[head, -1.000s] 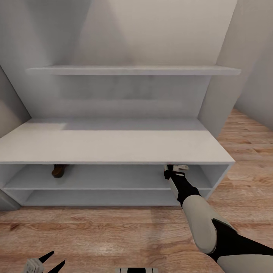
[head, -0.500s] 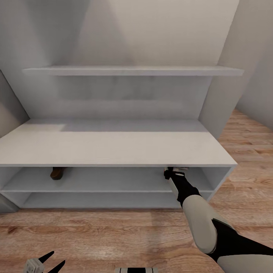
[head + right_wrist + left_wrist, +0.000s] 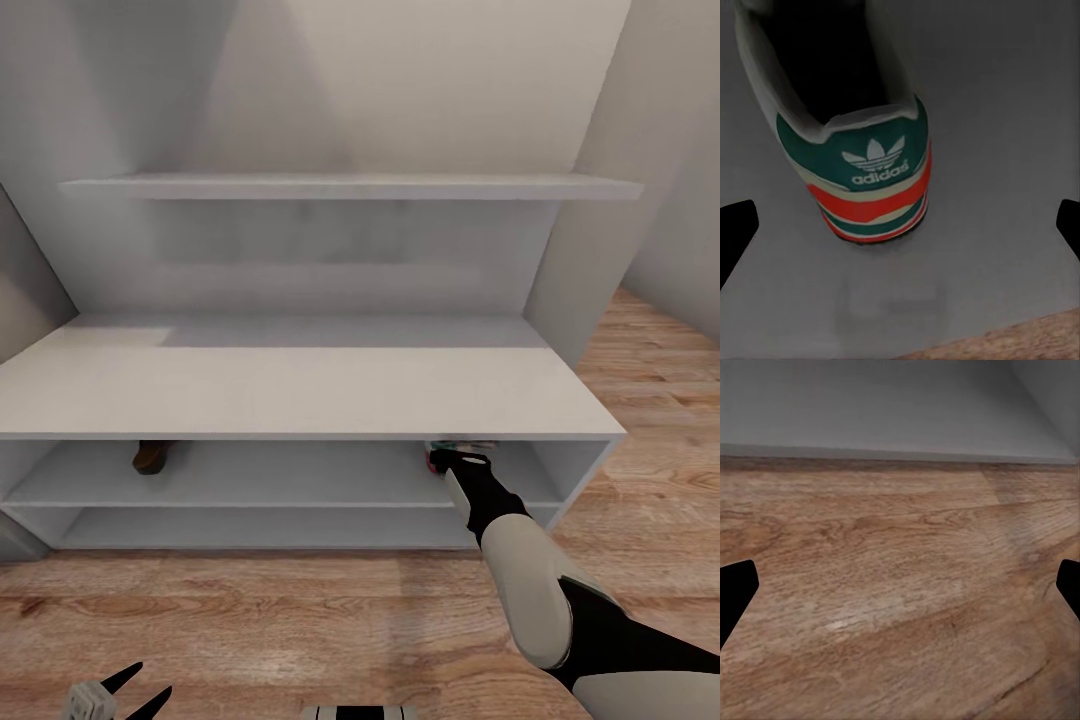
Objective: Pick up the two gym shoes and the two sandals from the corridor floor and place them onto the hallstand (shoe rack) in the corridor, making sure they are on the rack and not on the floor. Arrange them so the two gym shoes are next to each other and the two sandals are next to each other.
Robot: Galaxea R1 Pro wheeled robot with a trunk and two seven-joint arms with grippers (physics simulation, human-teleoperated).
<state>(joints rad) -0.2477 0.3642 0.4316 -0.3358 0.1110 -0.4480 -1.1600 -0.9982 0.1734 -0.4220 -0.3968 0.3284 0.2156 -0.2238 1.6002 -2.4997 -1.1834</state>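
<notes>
One gym shoe (image 3: 870, 161) stands on the upper tier of the hallstand's (image 3: 300, 390) low base, at the right end. Its green heel with red stripes faces my right gripper (image 3: 900, 232). That gripper is open, fingers wide apart, just behind the heel and not touching it. In the head view the right gripper (image 3: 450, 458) reaches under the top board, where a bit of the shoe (image 3: 462, 442) peeks out. A dark brown sandal (image 3: 152, 457) lies on the same tier at the left. My left gripper (image 3: 120, 695) hangs open over the corridor floor (image 3: 900, 570).
One thin upper shelf (image 3: 350, 186) and a grey back panel rise behind the base. The lower tier (image 3: 260, 522) sits near the floor. Walls close in on both sides, with wood floor (image 3: 660, 400) running past the right end.
The head camera shifted slightly at first. My right gripper has drawn back a little from the gym shoe, and the shoe's red and green heel now shows under the top board.
</notes>
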